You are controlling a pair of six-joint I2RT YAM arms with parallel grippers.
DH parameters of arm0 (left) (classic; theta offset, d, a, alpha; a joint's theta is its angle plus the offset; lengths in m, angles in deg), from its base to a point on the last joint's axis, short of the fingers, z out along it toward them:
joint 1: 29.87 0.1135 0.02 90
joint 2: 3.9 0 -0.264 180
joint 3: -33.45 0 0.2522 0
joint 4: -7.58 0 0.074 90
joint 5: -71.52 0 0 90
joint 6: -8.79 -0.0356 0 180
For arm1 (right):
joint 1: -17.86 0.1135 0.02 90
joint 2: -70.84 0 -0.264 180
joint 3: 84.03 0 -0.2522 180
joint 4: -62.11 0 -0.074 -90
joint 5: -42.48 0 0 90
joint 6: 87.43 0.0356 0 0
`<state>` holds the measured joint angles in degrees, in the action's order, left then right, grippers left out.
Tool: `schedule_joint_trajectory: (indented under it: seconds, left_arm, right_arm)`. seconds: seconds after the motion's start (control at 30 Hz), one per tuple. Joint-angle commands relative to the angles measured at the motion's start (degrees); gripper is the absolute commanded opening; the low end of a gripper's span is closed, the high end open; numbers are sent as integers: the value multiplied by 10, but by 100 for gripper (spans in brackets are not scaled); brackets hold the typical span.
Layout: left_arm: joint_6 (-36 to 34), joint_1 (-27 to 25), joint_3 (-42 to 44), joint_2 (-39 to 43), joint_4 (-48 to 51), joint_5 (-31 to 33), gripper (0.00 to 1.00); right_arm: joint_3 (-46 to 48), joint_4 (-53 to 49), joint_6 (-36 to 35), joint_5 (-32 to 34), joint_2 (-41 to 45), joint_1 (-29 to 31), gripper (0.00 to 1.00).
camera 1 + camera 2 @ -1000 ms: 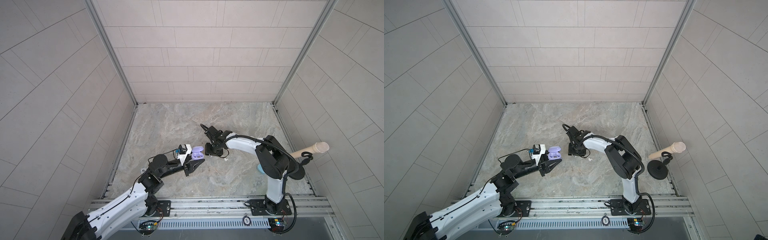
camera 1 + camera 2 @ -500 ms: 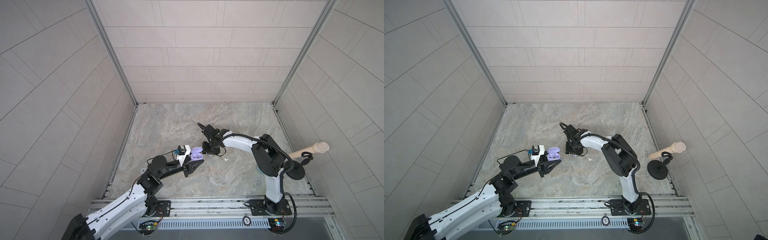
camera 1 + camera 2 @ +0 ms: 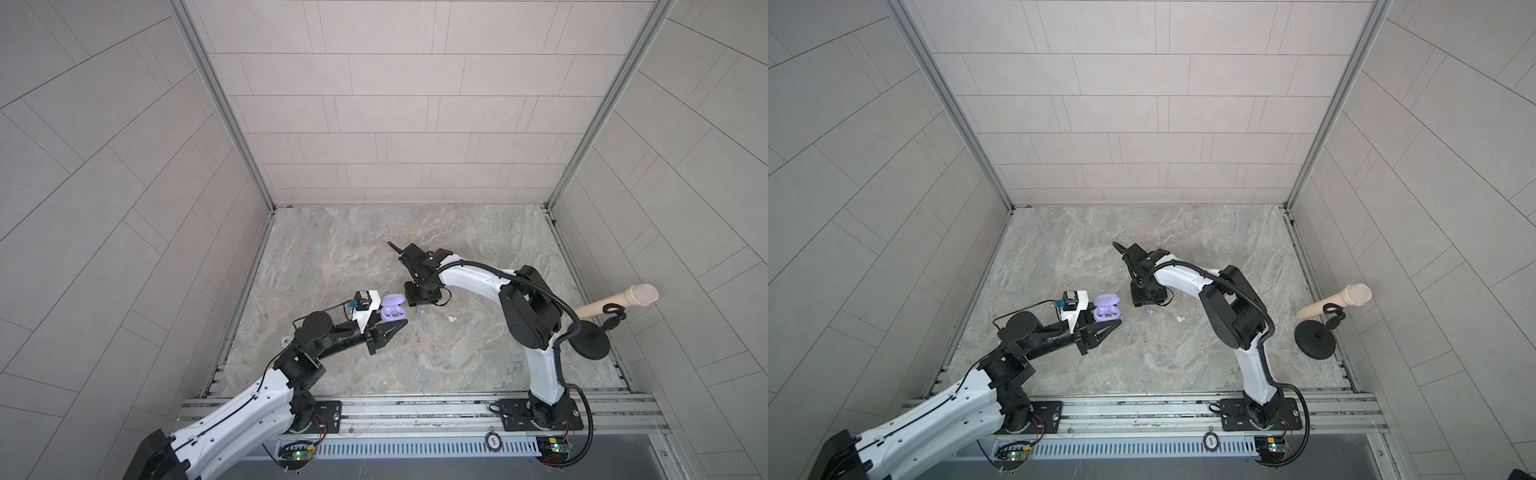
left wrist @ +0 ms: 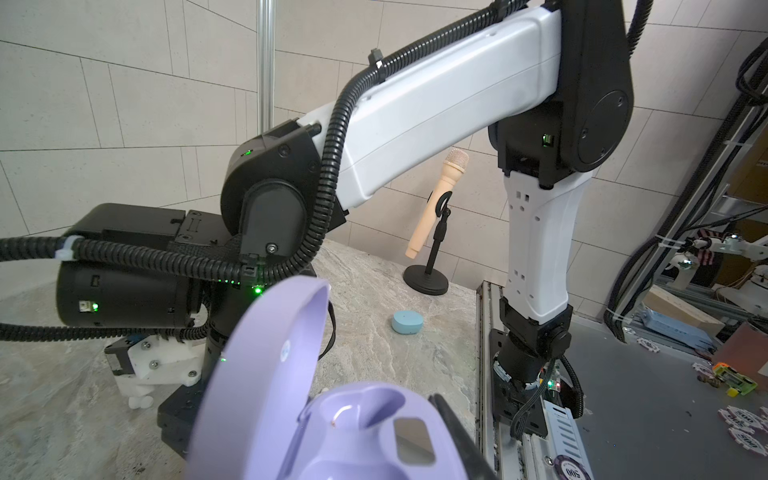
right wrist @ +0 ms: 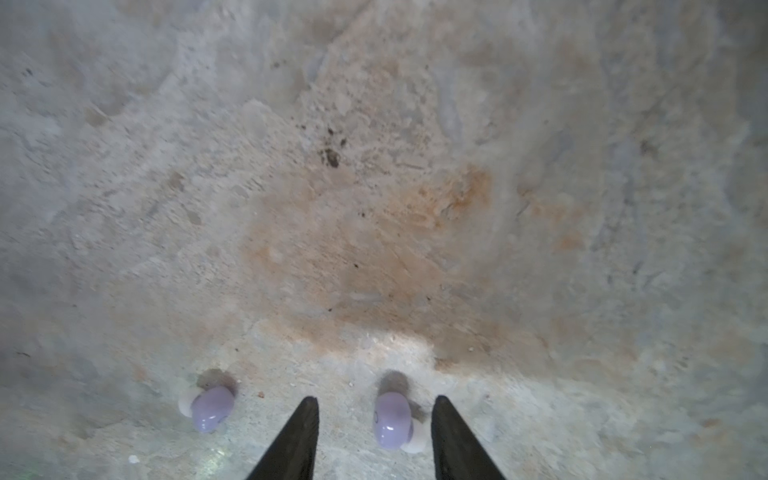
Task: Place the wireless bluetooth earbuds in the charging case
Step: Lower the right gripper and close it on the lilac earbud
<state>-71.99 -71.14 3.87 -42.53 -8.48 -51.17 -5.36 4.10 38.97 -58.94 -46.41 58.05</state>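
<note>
Robotics lab (tiled booth (image 3: 415,124), mounting rail (image 3: 415,409))

Top views: bright, even, diffuse white light, with no glare on the pale tiled walls (image 3: 415,104). Only faint, soft shadows on the mottled grey stone tabletop (image 3: 353,257). Wall lines bow toward the frame edges, as from a wide-angle lens.

Right wrist view: soft throughout, the stone grain smeared. A bright patch lies near the black tapered fingertips (image 5: 299,436). The two glossy lilac earbuds (image 5: 392,419) show small highlights and short dark shadows.

Left wrist view: the open lilac plastic charging case (image 4: 270,365) sits too near the lens and is blurred.
</note>
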Motion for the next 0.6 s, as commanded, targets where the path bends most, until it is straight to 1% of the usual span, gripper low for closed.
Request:
schedule_joint_trajectory:
  seconds: [0.0,0.23,0.57]
  left_arm:
    - [3,1,5,12,-7,2,9]
    - [2,1,4,13,-5,2,9]
    - [1,0,6,14,-5,3,9]
  right_arm:
    - [-2,-33,-11,13,-6,4,44]
    - [-5,-29,-9,5,-16,5,37]
    - [-21,-42,-19,11,-28,4,32]
